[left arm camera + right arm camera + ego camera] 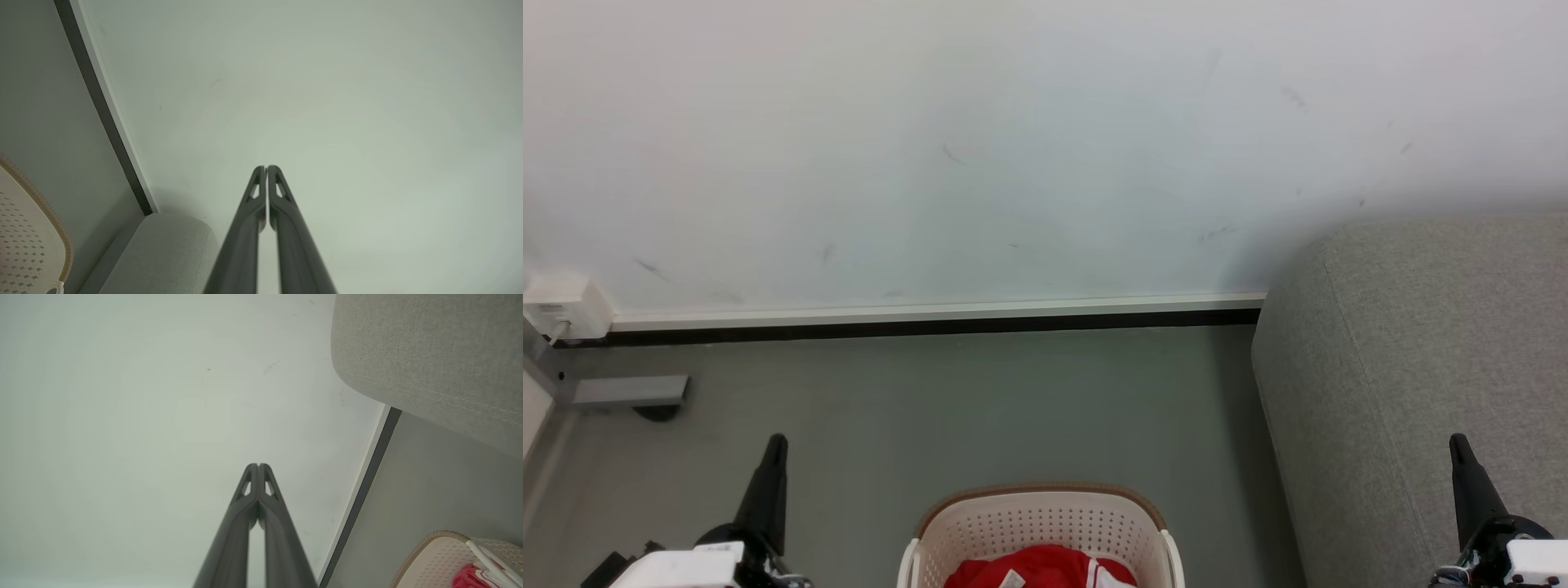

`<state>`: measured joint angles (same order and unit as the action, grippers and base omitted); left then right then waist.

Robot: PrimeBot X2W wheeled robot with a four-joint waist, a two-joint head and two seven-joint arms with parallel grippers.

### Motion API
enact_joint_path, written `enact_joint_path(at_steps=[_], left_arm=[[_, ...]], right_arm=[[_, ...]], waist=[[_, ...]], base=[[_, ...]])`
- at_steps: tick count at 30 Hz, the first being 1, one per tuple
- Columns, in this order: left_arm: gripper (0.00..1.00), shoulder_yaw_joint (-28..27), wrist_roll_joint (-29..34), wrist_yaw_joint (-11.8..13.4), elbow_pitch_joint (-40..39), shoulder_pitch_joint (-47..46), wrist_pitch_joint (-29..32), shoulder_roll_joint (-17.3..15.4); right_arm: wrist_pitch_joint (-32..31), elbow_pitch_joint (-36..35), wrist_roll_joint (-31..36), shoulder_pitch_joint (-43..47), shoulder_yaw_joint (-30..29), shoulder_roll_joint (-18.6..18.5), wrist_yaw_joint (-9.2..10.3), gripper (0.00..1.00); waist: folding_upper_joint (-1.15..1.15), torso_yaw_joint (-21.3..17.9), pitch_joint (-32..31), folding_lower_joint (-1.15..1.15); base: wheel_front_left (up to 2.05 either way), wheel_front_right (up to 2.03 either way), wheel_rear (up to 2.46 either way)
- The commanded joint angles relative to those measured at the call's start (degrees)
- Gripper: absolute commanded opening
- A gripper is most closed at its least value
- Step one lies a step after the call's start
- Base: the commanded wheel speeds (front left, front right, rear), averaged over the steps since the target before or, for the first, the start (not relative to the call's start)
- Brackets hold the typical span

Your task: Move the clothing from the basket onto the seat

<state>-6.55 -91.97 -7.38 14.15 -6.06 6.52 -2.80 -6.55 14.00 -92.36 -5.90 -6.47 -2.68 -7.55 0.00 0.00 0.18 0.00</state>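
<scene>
Clothing (pixel 1036 568) in basket (pixel 1037 513), between left gripper (pixel 777 442) and right gripper (pixel 1456 442), well apart from each, both closed.

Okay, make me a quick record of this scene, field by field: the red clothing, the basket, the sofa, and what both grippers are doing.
clothing: red with white panels, lying inside the basket
basket: cream, perforated, brown rim, on the grey floor
seat: light grey sofa, on the robot's right of the basket
left gripper: shut, holding nothing, left of the basket
right gripper: shut, holding nothing, in front of the seat
progress: clothing not yet picked up
</scene>
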Motion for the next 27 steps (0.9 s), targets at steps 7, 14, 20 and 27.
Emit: enact_joint_path(at_steps=[7, 14, 20, 27], left_arm=[[1.00, 0.4, 0.2, 0.3, 1.2, 1.0, -0.3, 0.3], [1.00, 2.1, 0.6, 0.5, 1.4, 0.8, -2.1, 0.2], [1.00, 3.4, 1.5, 0.9, 1.6, 0.7, -3.8, 0.2], [1.00, 4.7, 4.7, 1.9, 1.3, 0.5, -5.6, 0.2]], right_arm=[[0.3, 1.0, 0.1, 1.1, 0.3, 0.5, -0.01, 1.00], [2.1, -0.4, 1.0, 2.0, 1.5, 0.5, 0.00, 1.00], [3.8, -1.5, 3.2, 2.8, 2.5, 0.4, 0.00, 1.00], [5.6, -2.7, 8.0, 3.6, 3.5, 0.1, 0.01, 1.00]], waist=[[0.00, 0.0, 0.0, 0.00], [0.00, 0.1, 0.0, 0.00], [0.00, 0.1, 0.0, 0.00], [0.00, 0.2, 0.1, 0.00]], base=[[0.00, 0.00, 0.00], [0.00, 0.00, 0.00], [0.00, 0.00, 0.00], [0.00, 0.00, 0.00]])
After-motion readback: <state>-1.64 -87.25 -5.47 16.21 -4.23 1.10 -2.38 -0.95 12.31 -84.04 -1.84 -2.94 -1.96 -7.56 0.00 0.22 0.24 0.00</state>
